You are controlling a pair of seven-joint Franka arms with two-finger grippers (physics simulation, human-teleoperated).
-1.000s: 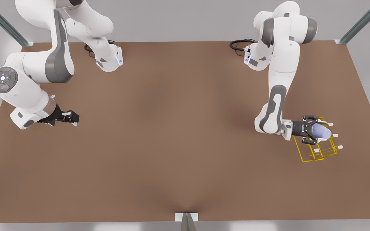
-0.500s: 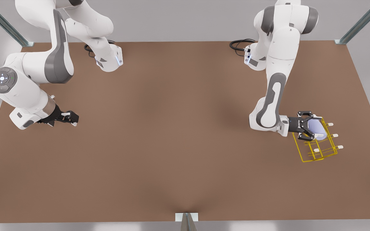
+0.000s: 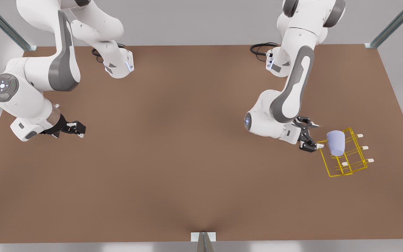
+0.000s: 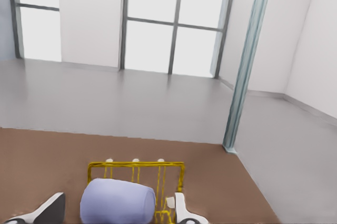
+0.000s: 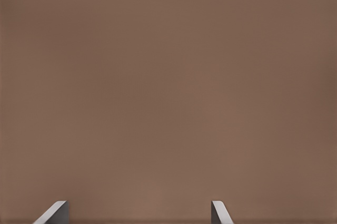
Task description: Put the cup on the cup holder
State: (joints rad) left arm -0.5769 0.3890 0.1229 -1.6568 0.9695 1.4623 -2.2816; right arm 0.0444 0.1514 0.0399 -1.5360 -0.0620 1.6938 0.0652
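Cup sits on the cup holder, left gripper fingers spread empty beside it, right gripper waiting, fingers apart — next, clear away.

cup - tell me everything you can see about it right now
The cup is small, plain and lavender-blue, tapered, with no handle and a smooth matte look. It sits on the yellow wire cup holder, at the end nearer the left gripper, beside the white-tipped prongs. Its closed base faces the front table edge, as it lies on its side; the rim is hidden. The open left gripper is close beside it without touching it; in the left wrist view the cup lies just beyond the fingertips.
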